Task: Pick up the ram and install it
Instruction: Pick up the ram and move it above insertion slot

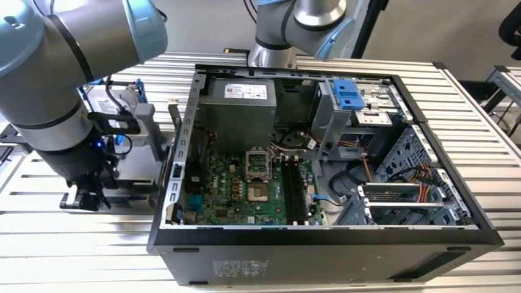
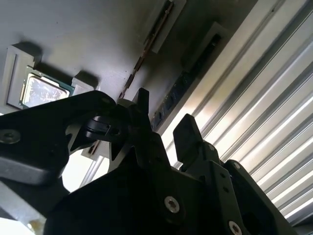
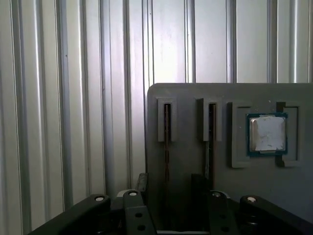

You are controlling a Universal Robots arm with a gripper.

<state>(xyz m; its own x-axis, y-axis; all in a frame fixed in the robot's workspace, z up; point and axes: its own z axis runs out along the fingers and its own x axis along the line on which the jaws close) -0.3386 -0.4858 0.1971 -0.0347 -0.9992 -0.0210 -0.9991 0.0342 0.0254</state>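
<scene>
Two ram sticks stand on edge in a grey holder [image 3: 186, 100]. In the first wrist view the ram [image 3: 167, 147] farther from the processor chip sits between my gripper [image 3: 169, 188] fingers, and another ram stick [image 3: 210, 142] stands beside it. The second wrist view shows the same ram [image 2: 183, 81] running down into the gap of the gripper [image 2: 164, 120]. The black fingers [image 2: 143, 105] stand apart on either side of it. In the exterior view the gripper [image 1: 85, 196] hangs low at the exterior view's left, outside the computer case.
A processor chip [image 3: 267, 133] lies in the holder beside the sticks. The open computer case [image 1: 326, 235] fills the middle of the ribbed metal table [image 1: 488, 110], with black memory slots [image 1: 294, 189] on its green board. A drive with blue rails [image 1: 122, 97] lies behind the arm.
</scene>
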